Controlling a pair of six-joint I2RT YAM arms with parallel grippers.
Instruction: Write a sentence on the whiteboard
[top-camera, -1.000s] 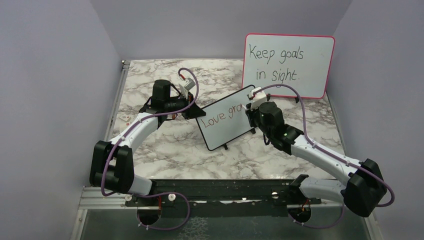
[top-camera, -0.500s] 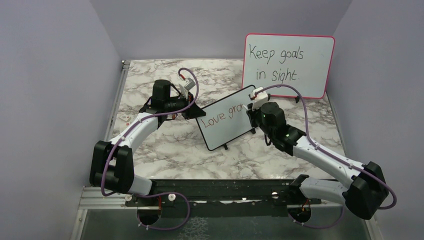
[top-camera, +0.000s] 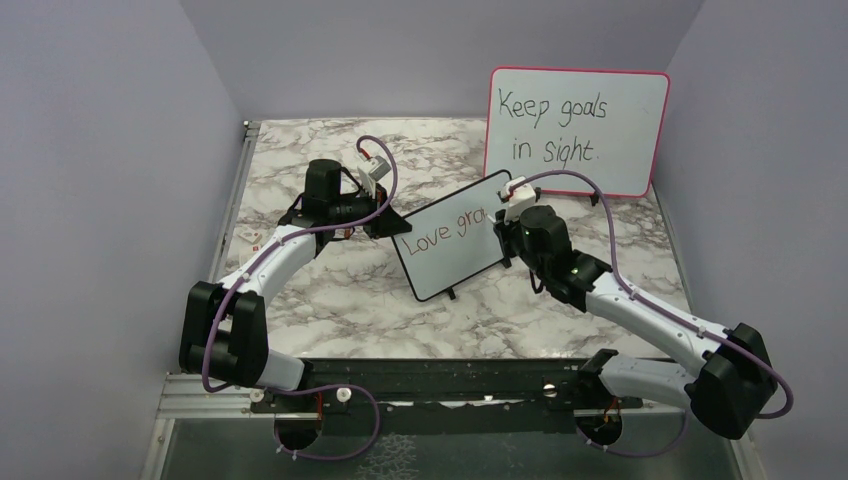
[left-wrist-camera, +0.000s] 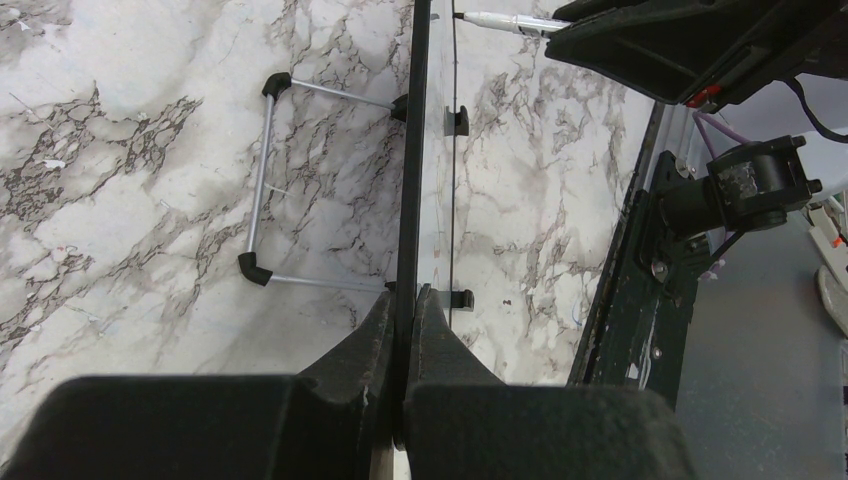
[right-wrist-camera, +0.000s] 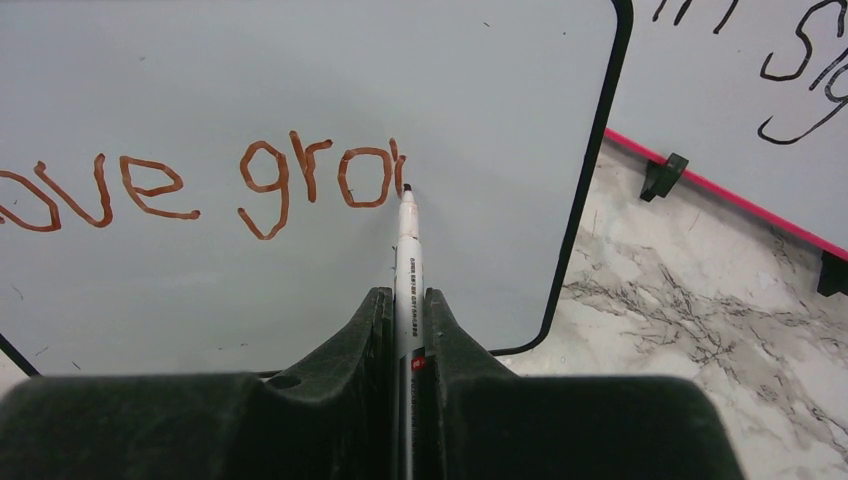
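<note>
Whiteboard (top-camera: 450, 262) on table (top-camera: 345, 300), before larger board (top-camera: 640, 115)

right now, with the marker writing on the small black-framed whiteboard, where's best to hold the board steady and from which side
Its left side frame, approached edge-on from the left, one finger on the front face and one behind. The whiteboard is a thin panel standing on a wire stand, and the marker and lettering occupy its face. The left gripper is shut there.

Soft, even light throughout, shadows faint, with all three views sharp.
</note>
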